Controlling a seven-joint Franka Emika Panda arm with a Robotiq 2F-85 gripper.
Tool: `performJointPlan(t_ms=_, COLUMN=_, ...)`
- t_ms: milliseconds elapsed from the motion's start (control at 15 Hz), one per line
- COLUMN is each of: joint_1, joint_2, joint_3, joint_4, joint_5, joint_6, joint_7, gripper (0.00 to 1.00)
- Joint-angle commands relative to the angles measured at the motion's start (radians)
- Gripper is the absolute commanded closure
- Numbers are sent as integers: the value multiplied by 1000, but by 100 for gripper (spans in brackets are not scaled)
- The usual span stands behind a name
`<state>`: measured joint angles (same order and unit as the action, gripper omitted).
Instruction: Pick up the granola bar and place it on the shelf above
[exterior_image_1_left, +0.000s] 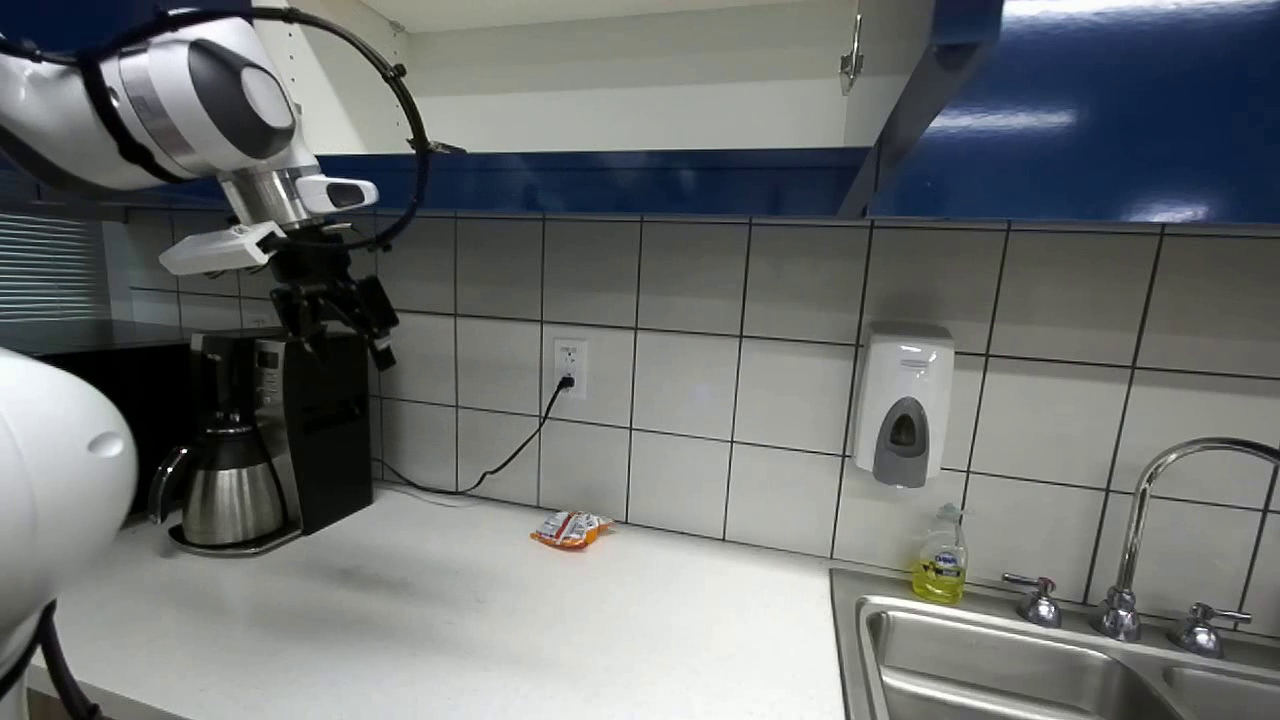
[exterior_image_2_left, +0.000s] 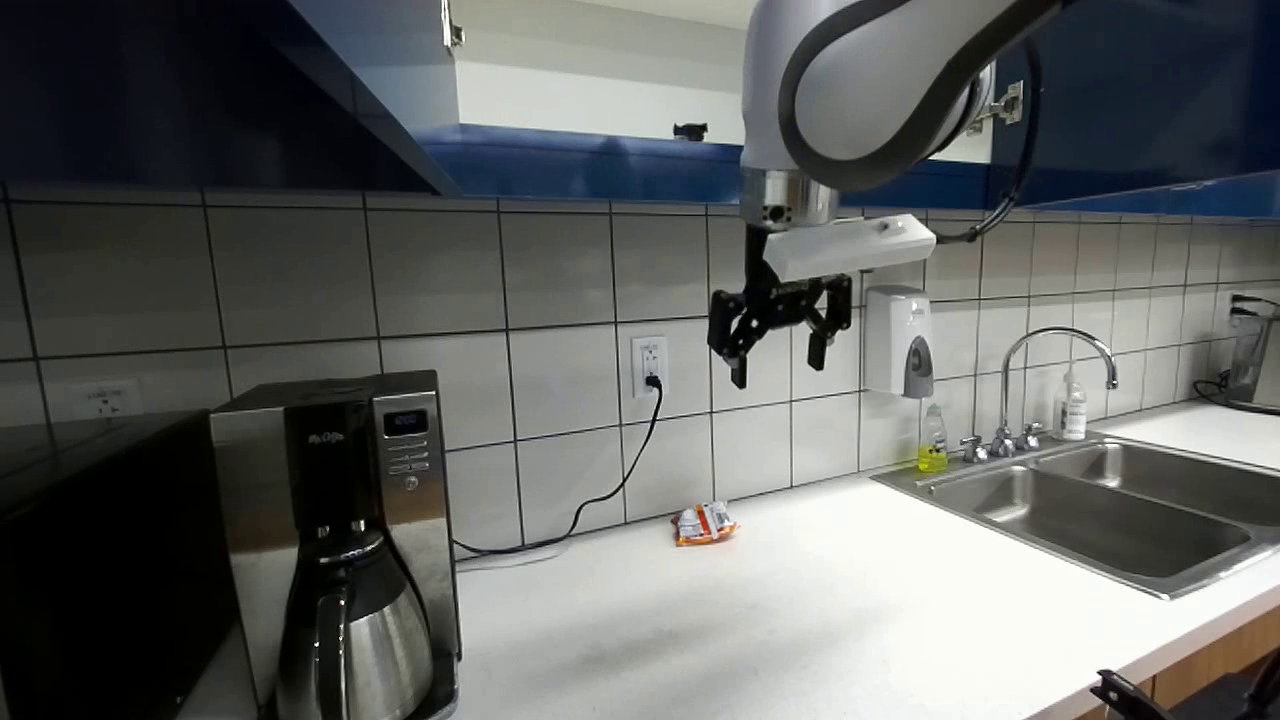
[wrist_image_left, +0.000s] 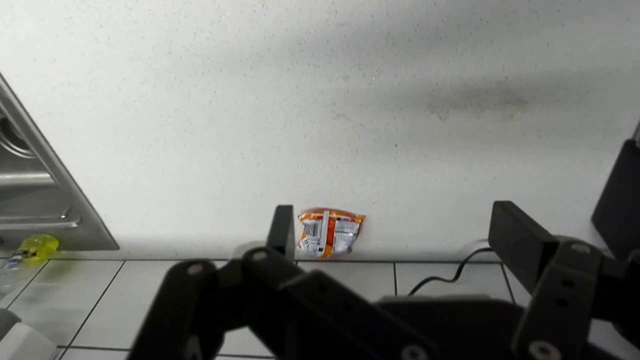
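1. Black Robotiq gripper (exterior_image_2_left: 778, 365), jaws spread wide.
2. Dark piece of hardware, above the jaws, at the blue front edge of the shelf (exterior_image_2_left: 590, 165).
3. Orange-and-silver granola bar (wrist_image_left: 331, 234), well below the jaws, on the countertop (wrist_image_left: 250, 125) near the tiled wall (exterior_image_1_left: 690, 380).

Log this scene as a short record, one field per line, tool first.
Tool: open, holding nothing, above the countertop
Cupboard: open
Granola bar: orange and silver packet, on the countertop near the tiled wall
Coffee maker: carafe sitting on its base
Sink: bottle of yellow liquid at its back edge
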<state>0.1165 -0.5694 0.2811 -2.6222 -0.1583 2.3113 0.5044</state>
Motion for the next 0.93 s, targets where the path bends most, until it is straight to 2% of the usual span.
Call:
performJointPlan(t_ms=0, joint_1=2, joint_2=69, joint_3=-20, joint_4=-35, joint_5=39, joint_6=38, joint_7=-84, gripper=0)
performJointPlan(t_ms=400, joint_1=4, joint_2=179, joint_3=-51, joint_4=-82, joint_5=67, joint_6=82, joint_7=-138, gripper=0)
performJointPlan(t_ms=533, joint_1=-13, joint_2=201, joint_3=-43, joint_4=-91, joint_5=45, joint_6=77, joint_7=-109, gripper=0)
performJointPlan(t_ms=867, joint_1=-1, joint_2=261, joint_3=-58, joint_4=-110, joint_5=27, joint_6=119, joint_7=-215, gripper=0)
